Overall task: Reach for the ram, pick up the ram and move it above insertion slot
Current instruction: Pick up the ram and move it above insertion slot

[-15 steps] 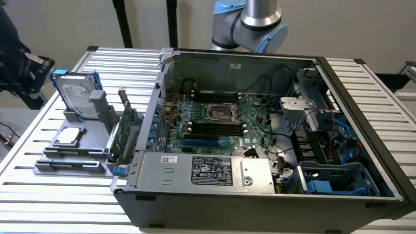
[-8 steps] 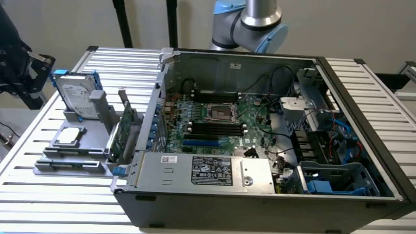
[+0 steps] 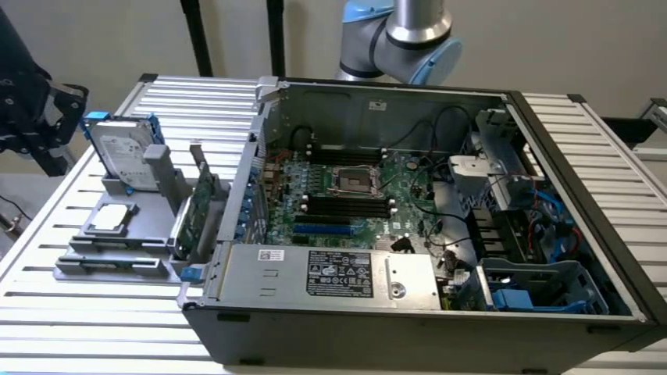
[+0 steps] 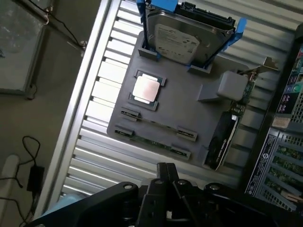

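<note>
The ram (image 4: 154, 142) is a thin green stick lying on edge in clips along one side of the grey holder tray (image 4: 184, 101). A second thin stick (image 4: 158, 124) lies parallel just beyond it. My gripper (image 4: 165, 166) hangs above the slatted table (image 4: 94, 156), short of the tray's ram side, and looks shut with nothing in it. In the exterior view the ram (image 3: 117, 263) sits at the tray's front edge, at the exterior view's left. The black insertion slots (image 3: 344, 205) lie on the motherboard inside the open computer case (image 3: 417, 328).
The tray also holds an upright hard drive with blue rails (image 4: 189, 38), a CPU chip (image 4: 145, 88), a grey block (image 4: 232, 85) and a broad expansion card (image 4: 225, 137). My black gripper hangs at the exterior view's left edge. The arm's joint (image 3: 407, 39) rises behind the case.
</note>
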Controlling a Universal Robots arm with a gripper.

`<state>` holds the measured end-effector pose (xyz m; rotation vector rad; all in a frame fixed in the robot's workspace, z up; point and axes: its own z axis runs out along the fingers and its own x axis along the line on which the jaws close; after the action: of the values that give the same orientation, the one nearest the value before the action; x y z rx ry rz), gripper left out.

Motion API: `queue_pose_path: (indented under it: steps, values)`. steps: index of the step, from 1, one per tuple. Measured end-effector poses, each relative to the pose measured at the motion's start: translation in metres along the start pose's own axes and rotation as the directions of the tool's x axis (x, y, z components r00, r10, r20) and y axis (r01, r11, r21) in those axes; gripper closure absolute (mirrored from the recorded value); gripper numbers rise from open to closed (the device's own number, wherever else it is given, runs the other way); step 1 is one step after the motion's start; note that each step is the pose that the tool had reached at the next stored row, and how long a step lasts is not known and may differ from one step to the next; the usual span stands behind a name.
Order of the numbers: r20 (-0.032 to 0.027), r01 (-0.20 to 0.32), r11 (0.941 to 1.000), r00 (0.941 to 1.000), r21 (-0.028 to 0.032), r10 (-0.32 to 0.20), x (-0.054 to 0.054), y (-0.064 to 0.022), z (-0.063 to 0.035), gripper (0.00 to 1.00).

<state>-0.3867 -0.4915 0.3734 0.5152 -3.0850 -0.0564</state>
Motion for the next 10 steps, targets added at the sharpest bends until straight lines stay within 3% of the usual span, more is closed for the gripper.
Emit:
queue_pose_path:
  steps: [5, 10]
  values:
    - [-0.0035, 0.091, 0.9958, 0.9958, 0.0005, -0.091, 0.0000, 0.0000, 0.0003, 0.89]
    - [-0.0070, 0.181, 0.9834, 0.9834, 0.0007, -0.181, 0.0000, 0.0000, 0.0007, 0.89]
